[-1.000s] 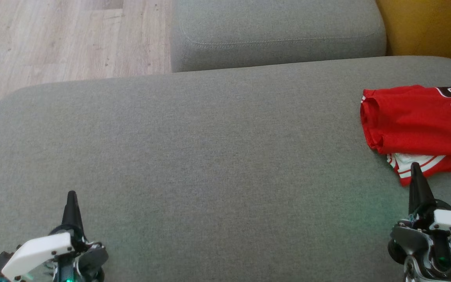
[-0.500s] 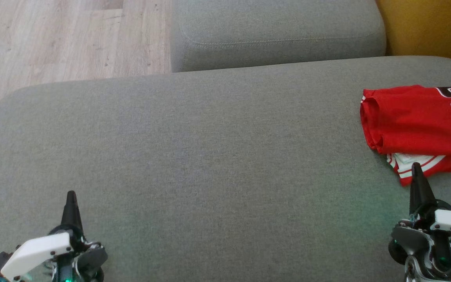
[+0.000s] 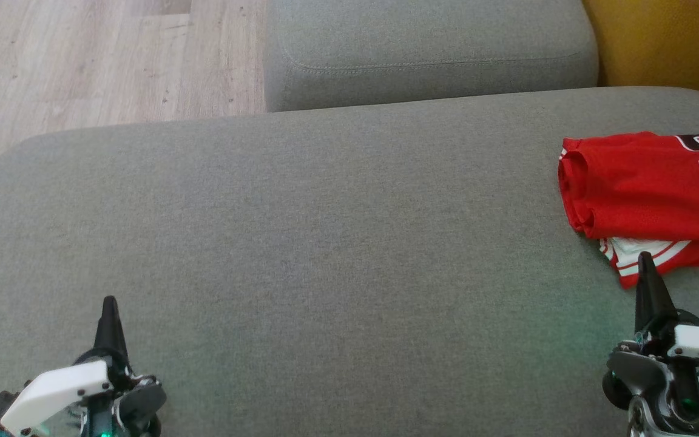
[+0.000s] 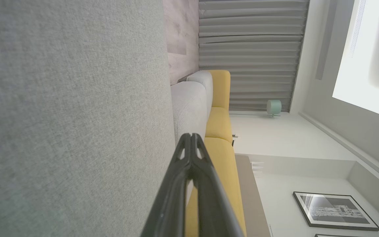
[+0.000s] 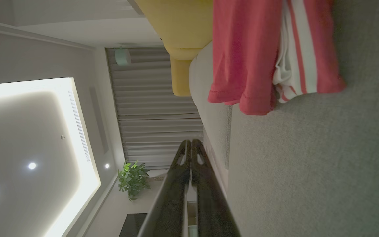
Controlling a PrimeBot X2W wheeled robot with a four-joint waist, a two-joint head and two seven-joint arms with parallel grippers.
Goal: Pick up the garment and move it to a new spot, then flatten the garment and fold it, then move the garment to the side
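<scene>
- left fingers (image 3: 110, 311): pressed together all the way to the tips with nothing between them. They sit low at the near left of the grey sofa seat (image 3: 325, 243), pointing away from the robot, with nothing around them but bare fabric.
- right fingers (image 3: 645, 274): same deal, closed tight and empty. They're at the near right, and the tip points straight at the red jersey (image 3: 641, 188).
- From the head camera the tip looks like it overlaps the striped hem (image 3: 641, 252), but the right wrist camera shows a strip of grey seat between the two. So I'd say close, not touching.
- The jersey lies at the far right of the seat as a compact bundle, red on top. The white-and-red striped hem pokes out from under its near edge, and part of a black number shows at the right. It looks folded and parked to the side to me, so my guess is the job is basically done.
- Further out: a grey back cushion (image 3: 428, 54) on the far side, wood floor (image 3: 82, 60) at the far left, and a yellow sofa (image 3: 659, 42) at the far right.
- What could go wrong:
  - Any nudge forward by the right fingers could catch that loose hem and drag the fold open.
  - The fabric looks slick and thin, so I'd expect the layers to slide over each other if it's bumped.
  - The jersey runs out of the head view on the right, so I can't tell how close it is to the seat edge. A push that way might tip it off.
</scene>
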